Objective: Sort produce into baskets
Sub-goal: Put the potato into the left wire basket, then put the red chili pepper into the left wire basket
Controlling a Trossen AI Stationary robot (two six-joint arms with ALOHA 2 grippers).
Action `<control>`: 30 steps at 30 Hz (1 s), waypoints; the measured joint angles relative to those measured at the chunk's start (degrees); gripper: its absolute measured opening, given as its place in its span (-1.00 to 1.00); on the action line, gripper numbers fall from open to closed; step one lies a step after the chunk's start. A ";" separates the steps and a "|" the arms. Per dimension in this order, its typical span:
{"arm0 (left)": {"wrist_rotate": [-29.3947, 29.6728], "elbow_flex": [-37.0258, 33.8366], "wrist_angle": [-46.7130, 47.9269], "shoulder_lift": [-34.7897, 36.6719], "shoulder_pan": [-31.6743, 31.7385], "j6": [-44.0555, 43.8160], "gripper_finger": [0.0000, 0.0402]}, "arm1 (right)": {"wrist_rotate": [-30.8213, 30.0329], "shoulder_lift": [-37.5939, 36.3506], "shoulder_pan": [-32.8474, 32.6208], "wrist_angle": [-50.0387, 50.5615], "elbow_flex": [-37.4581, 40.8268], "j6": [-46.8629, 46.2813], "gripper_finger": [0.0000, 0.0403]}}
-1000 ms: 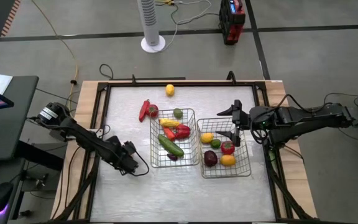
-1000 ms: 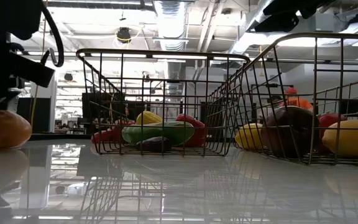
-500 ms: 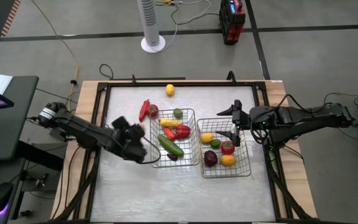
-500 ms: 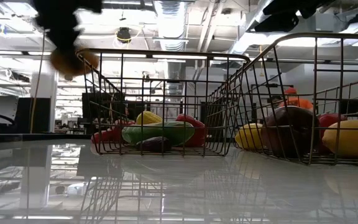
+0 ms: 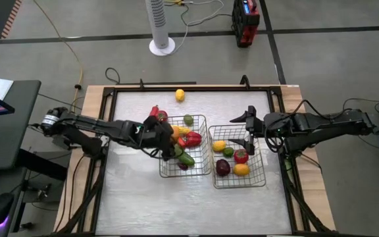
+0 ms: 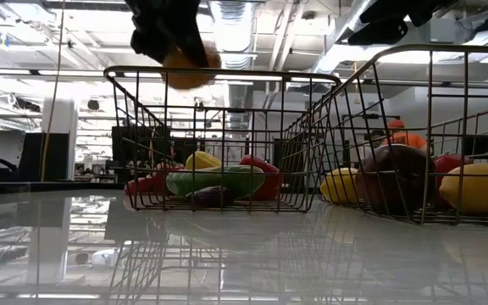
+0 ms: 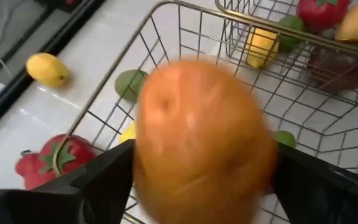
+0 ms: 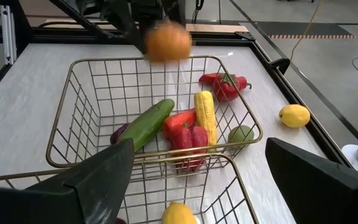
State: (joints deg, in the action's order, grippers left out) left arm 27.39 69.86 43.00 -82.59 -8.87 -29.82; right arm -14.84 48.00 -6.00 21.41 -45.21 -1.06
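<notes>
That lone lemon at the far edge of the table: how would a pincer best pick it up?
From straight above, closing across the lemon's short middle. It lies flat on the table, apart from the other produce, so its sides are free; the tapered ends would likely slip.

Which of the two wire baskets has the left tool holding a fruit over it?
The left basket, the one containing the cucumber. The left tool holds the orange fruit above its rim; the right basket has none.

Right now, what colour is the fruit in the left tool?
Orange. The fruit in the left tool shows best in the left wrist view.
</notes>
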 joint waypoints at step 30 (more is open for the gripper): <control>5.43 -33.53 -6.23 19.10 11.71 -8.25 0.50 | -0.10 0.00 -0.98 -1.57 0.00 -0.02 0.93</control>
State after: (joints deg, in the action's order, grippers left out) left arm 32.82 36.34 36.77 -63.48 2.83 -38.06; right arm -14.94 48.01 -6.98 19.84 -45.21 -1.08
